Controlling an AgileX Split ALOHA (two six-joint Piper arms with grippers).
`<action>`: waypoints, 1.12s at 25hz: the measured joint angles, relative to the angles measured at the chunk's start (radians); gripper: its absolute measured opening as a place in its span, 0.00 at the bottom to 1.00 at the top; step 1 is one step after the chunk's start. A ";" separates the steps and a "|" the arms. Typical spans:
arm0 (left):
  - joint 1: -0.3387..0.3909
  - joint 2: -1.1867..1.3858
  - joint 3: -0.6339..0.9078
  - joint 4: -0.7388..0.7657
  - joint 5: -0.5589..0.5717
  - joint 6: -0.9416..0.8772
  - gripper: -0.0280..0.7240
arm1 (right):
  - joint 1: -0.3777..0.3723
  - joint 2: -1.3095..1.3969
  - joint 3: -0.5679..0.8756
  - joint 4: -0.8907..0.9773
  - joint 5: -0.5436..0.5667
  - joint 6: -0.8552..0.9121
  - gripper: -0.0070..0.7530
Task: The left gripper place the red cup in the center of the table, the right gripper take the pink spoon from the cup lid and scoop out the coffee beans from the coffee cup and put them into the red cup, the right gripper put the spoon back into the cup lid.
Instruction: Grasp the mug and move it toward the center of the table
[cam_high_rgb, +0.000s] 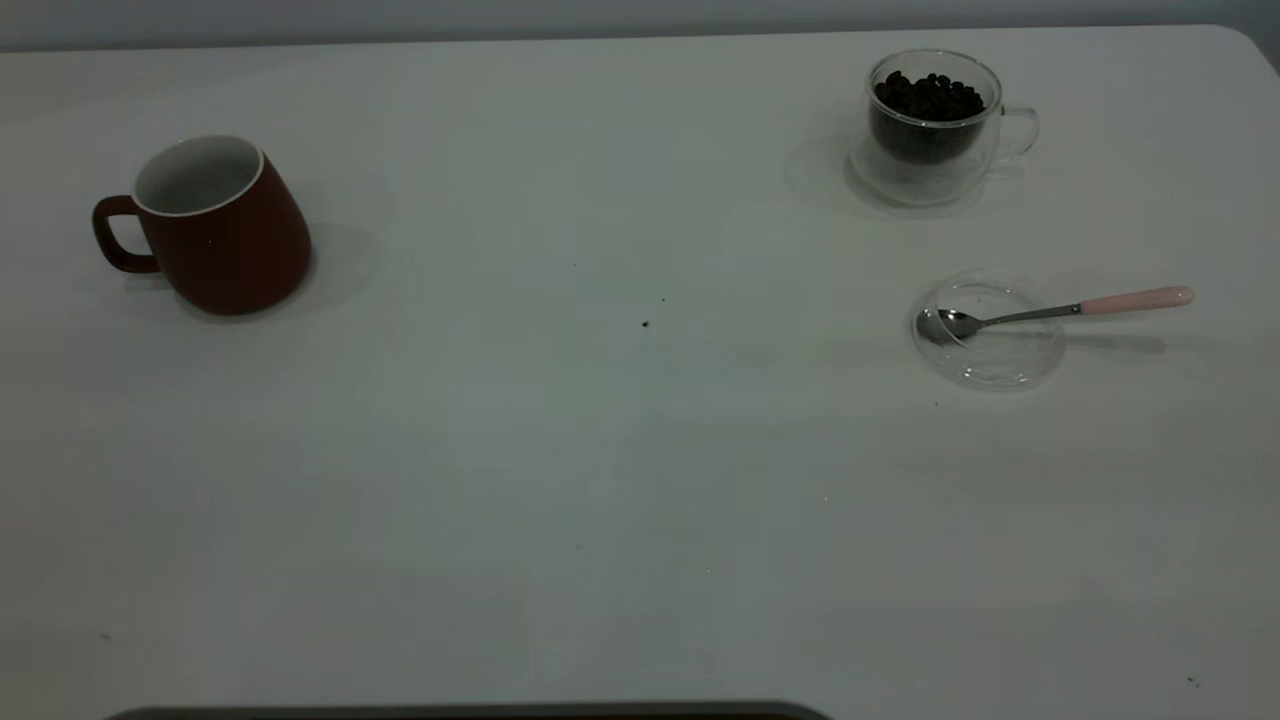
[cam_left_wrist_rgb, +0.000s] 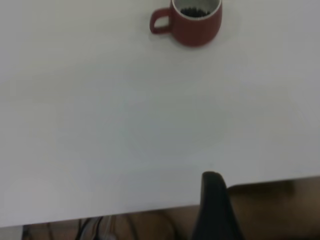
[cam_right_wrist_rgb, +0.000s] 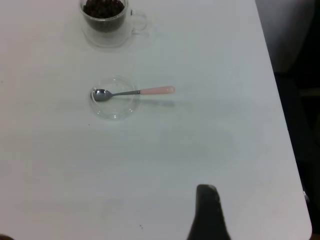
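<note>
You are looking at a smooth white table (cam_high_rgb: 600, 450) with rounded corners. The glossy red cup (cam_high_rgb: 225, 235), flaring toward its base, is standing upright near the left edge. The clear double-walled coffee cup (cam_high_rgb: 935, 125) is holding dark coffee beans (cam_high_rgb: 928, 97) near the far right corner. The pink spoon (cam_high_rgb: 1060, 311) is resting its metal bowl in the clear round cup lid (cam_high_rgb: 988, 332). Only one dark finger of the left gripper (cam_left_wrist_rgb: 216, 210) and of the right gripper (cam_right_wrist_rgb: 208, 215) is showing, so you cannot tell either claw's opening.

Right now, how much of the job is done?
Nothing done yet. The red cup sits at the table's left, not center. The pink spoon lies in the cup lid; coffee beans fill the coffee cup. The left gripper and right gripper hang far off; every step remains.
</note>
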 joint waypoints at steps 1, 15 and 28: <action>0.000 0.057 -0.019 0.004 -0.009 0.021 0.82 | 0.000 0.000 0.000 0.000 0.000 0.000 0.79; 0.000 0.825 -0.199 0.288 -0.378 0.311 0.82 | 0.000 0.000 0.000 0.001 0.000 0.000 0.79; 0.000 1.354 -0.377 0.665 -0.675 0.362 0.82 | 0.000 0.000 0.000 0.001 0.000 0.000 0.79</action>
